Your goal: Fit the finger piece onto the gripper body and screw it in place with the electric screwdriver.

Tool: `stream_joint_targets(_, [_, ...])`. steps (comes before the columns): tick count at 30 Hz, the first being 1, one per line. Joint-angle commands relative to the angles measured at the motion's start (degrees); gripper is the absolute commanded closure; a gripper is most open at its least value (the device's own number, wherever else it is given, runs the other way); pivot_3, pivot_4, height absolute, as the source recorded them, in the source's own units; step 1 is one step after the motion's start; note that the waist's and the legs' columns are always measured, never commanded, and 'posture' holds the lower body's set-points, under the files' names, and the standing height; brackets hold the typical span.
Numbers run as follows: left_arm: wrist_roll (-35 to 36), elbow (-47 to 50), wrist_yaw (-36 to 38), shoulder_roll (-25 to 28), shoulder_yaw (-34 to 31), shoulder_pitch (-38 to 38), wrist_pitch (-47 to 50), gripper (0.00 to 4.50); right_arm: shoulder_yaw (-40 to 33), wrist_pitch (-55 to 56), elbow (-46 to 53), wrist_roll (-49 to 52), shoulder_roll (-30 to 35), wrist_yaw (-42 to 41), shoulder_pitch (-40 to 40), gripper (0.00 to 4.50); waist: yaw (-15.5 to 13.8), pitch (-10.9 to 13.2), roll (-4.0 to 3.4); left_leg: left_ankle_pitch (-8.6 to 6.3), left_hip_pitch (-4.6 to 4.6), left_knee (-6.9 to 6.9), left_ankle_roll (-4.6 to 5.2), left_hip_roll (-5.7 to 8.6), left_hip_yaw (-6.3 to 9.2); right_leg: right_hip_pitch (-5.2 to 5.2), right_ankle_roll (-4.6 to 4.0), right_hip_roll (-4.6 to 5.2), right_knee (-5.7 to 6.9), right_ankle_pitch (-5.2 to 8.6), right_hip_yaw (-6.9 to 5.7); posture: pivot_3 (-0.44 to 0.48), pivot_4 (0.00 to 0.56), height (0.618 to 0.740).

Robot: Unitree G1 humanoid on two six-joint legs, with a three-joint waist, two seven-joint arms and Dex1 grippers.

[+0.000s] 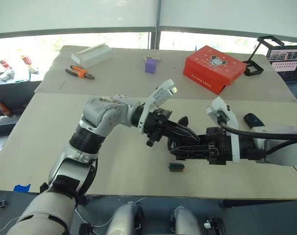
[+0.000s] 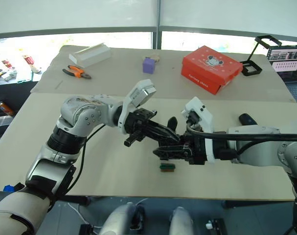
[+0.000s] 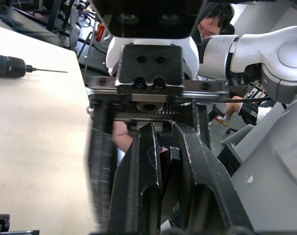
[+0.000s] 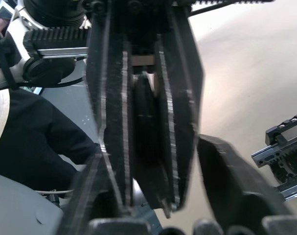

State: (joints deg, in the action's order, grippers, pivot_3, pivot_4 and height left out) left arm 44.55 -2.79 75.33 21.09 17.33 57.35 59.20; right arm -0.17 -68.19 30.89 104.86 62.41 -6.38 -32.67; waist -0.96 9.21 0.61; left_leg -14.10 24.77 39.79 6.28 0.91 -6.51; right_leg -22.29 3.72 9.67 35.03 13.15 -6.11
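- Thin flat black plastic finger piece (image 4: 146, 127), pinched between the pressed-together fingers of the left gripper (image 1: 190, 133), above the table's middle.
- Right gripper (image 1: 176, 148) faces it tip to tip, fingers spread either side of the left's.
- Chunky black gripper body (image 1: 183, 120) hangs above the beige table (image 1: 50, 142) just behind.
- Black cylindrical electric screwdriver (image 3: 9, 66) lies apart.
- Small green-brown block (image 1: 176, 167) sits below the grippers.

both arms reaching inward, left gripper (image 1: 187, 133) and right gripper (image 1: 173, 149) meeting tip to tip, crossed
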Motion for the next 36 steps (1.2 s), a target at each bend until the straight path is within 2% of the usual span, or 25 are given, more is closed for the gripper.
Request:
stream_joint_targets(1, [0.6,1.1,-0.2,-0.6,-1.2,0.5,0.5,4.5,-0.3,2.1,1.0,2.0,1.2,0.1,0.3,3.61,0.0,0.0,0.0,0.0,0.0,0.0,0.0,0.0,0.0,0.0,0.0,0.0,0.0,0.0,0.0,0.0,0.15,0.74])
stream_joint_targets(2, [0.5,1.0,-0.2,-0.6,-1.2,0.5,0.5,4.5,-0.3,2.2,1.0,2.1,1.3,0.0,0.5,3.98,0.0,0.0,0.0,0.0,0.0,0.01,0.0,0.0,0.0,0.0,0.0,0.0,0.01,0.0,0.0,0.0,0.15,0.74])
stream_joint_targets(3, [0.4,1.0,-0.1,-0.5,-1.2,0.6,0.3,4.5,-0.4,2.1,1.1,2.2,1.5,-0.4,0.6,4.06,0.0,0.0,0.0,0.0,0.0,0.0,0.0,-0.01,-0.01,-0.01,0.0,0.0,0.02,0.0,0.01,0.0,0.15,0.74])
stream_joint_targets(9, [0.9,1.0,1.7,-0.4,-2.6,0.4,-1.2,4.5,-1.1,2.6,1.7,1.7,2.4,-3.6,2.0,4.06,0.0,0.0,0.0,0.0,0.01,0.02,0.02,-0.01,0.0,0.0,0.01,-0.01,0.01,0.0,0.01,0.0,0.15,0.74])
stream_joint_targets(14, [-1.2,0.1,-0.1,0.3,-6.0,-1.2,-6.8,2.11,-4.8,4.2,3.3,-3.2,1.7,-9.2,5.8,4.06,0.0,0.0,0.0,-0.01,0.01,0.02,0.02,-0.02,0.0,0.0,0.01,0.0,0.0,0.0,0.0,0.0,0.15,0.74])
stream_joint_targets(18, [-6.2,-5.1,3.3,2.9,-8.8,-3.8,-19.2,0.17,-10.5,6.3,5.9,-9.8,0.7,-17.9,12.4,4.06,-0.1,0.0,0.0,0.0,0.0,0.03,0.02,-0.02,-0.02,0.0,0.01,-0.02,0.02,-0.01,0.01,0.0,0.15,0.74])
stream_joint_targets(19, [-7.9,-7.0,4.3,3.2,-9.1,-4.3,-23.2,0.0,-11.5,7.5,6.4,-12.0,0.1,-19.8,13.9,4.06,-0.2,0.0,0.0,0.0,0.0,0.03,0.02,-0.02,-0.03,0.01,0.01,-0.04,0.01,-0.01,0.0,0.0,0.15,0.74])
stream_joint_targets(21, [-13.7,-12.1,7.7,4.8,-7.7,-5.7,-34.4,0.0,-13.4,11.7,7.3,-18.0,-2.7,-24.6,17.0,4.06,-0.3,0.0,0.01,-0.01,0.0,0.07,0.03,-0.01,-0.04,0.01,0.01,-0.04,0.02,-0.01,0.0,0.0,0.15,0.74])
stream_joint_targets(24, [-23.6,-22.1,11.2,6.3,-4.8,-8.4,-53.7,0.0,-12.1,20.5,7.1,-33.7,-6.4,-28.9,20.6,4.06,-0.6,0.0,0.0,-0.04,0.0,0.07,0.07,0.04,-0.1,-0.01,0.04,-0.03,0.01,-0.03,0.02,0.0,0.15,0.74])
stream_joint_targets(26, [-29.2,-27.5,12.5,6.1,-2.1,-10.1,-64.3,0.0,-11.6,31.1,5.7,-42.6,-12.5,-34.9,22.3,4.06,-0.7,0.0,0.02,-0.05,0.0,0.06,0.09,0.07,-0.13,-0.03,0.07,-0.03,-0.01,-0.05,0.03,0.0,0.15,0.74])
stream_joint_targets(30, [-32.7,-35.5,7.2,0.2,-2.1,-11.5,-69.0,0.0,-8.9,39.1,2.8,-52.2,-15.5,-44.1,24.3,4.06,-1.6,0.0,0.01,-0.09,0.26,0.18,0.17,0.14,-0.07,-0.17,0.17,-0.01,-0.03,-0.11,0.01,0.0,0.15,0.74])
stream_joint_targets(36, [-36.6,-41.2,1.0,-7.3,-2.1,-11.7,-71.1,0.0,-8.3,42.2,0.8,-56.2,-18.0,-47.4,24.1,4.06,-1.4,0.0,0.02,-0.16,0.54,0.54,0.29,0.13,0.0,-0.3,0.28,-0.02,0.01,-0.19,0.02,0.0,0.15,0.74])
